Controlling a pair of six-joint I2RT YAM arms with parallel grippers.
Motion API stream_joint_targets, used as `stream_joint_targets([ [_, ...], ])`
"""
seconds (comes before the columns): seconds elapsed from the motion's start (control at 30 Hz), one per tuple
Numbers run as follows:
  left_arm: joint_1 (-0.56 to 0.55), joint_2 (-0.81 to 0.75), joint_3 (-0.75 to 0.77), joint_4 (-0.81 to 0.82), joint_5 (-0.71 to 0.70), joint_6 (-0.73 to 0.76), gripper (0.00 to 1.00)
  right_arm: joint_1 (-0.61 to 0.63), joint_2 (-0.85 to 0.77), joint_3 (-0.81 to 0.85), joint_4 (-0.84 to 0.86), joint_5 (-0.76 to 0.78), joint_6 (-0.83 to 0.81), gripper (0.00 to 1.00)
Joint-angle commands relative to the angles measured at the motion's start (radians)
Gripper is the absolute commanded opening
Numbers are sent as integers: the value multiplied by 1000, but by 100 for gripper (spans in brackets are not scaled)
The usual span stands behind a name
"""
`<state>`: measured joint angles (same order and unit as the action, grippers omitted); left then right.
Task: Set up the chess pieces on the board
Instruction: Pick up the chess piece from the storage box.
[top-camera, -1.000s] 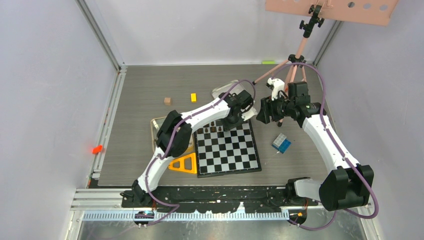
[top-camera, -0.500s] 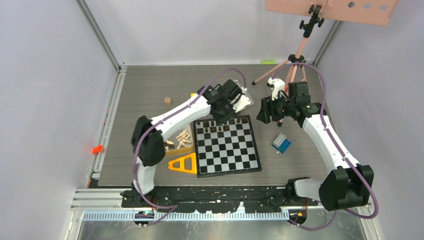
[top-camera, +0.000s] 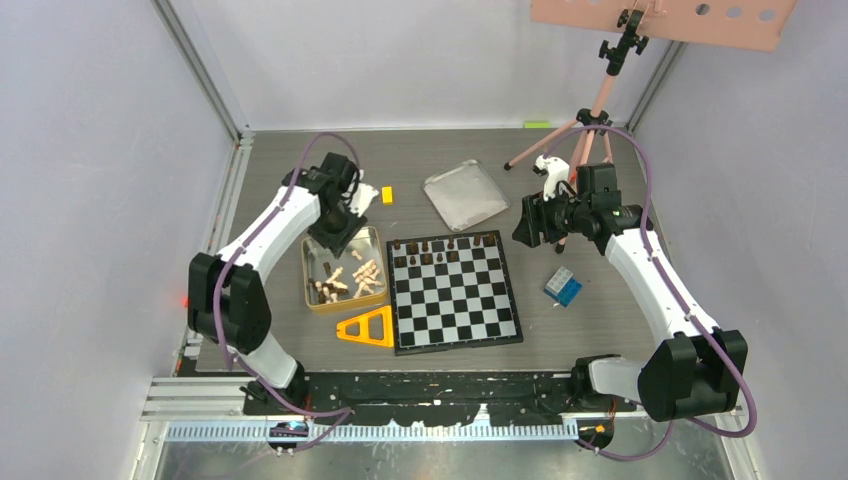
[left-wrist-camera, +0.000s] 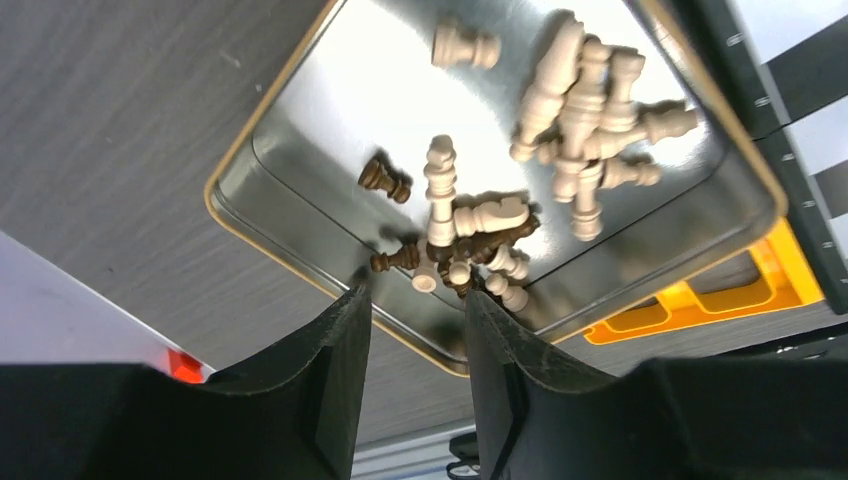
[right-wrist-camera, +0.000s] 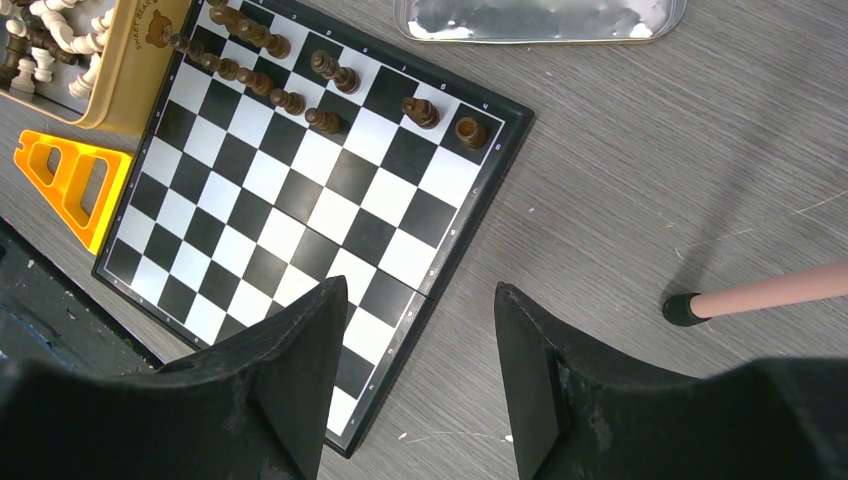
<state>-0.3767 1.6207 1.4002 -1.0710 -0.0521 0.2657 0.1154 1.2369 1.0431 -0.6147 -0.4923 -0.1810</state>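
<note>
The board (top-camera: 455, 290) lies mid-table with several dark chess pieces (top-camera: 440, 244) along its far rows. In the right wrist view, the board (right-wrist-camera: 300, 200) carries those dark pieces (right-wrist-camera: 250, 80) near its far edge. More chess pieces lie loose in a gold tin (top-camera: 308, 270) left of the board: pale ones (left-wrist-camera: 585, 150) and dark ones (left-wrist-camera: 385, 180). My left gripper (top-camera: 335, 240) hangs over the tin's far end, open and empty (left-wrist-camera: 415, 295). My right gripper (top-camera: 522, 232) is above the table by the board's far right corner, open and empty (right-wrist-camera: 420, 290).
A silver lid (top-camera: 465, 194) lies behind the board. A yellow block (top-camera: 387, 195) sits beside my left wrist. An orange triangle (top-camera: 368, 328) lies at the board's near left. A blue-white block (top-camera: 563, 286) is right of the board. A pink tripod (top-camera: 590, 110) stands at the back right.
My left arm has swung left from the board's far row to above the gold tin, and its jaws have widened. The right arm has stayed put.
</note>
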Motion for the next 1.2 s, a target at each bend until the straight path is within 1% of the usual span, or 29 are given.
stream_joint_targets([
  [0.0, 58, -3, -65, 37, -2, 14, 42, -5, 7, 3, 15, -18, -5, 62],
  [0.2, 145, 94, -80, 95, 4, 1, 42, -5, 14, 1, 11, -20, -6, 62],
  [0.43, 224, 184, -84, 137, 98, -45, 42, -5, 18, 0, 8, -23, -9, 62],
  [0.77, 229, 207, -116, 171, 125, -91, 41, -6, 20, -2, 6, -28, -13, 62],
  [1.0, 230, 184, -171, 234, 92, -102, 39, -5, 20, -2, 3, -34, -14, 61],
  [1.17, 230, 176, -199, 264, 94, -103, 35, -5, 21, 0, 2, -37, -14, 61],
])
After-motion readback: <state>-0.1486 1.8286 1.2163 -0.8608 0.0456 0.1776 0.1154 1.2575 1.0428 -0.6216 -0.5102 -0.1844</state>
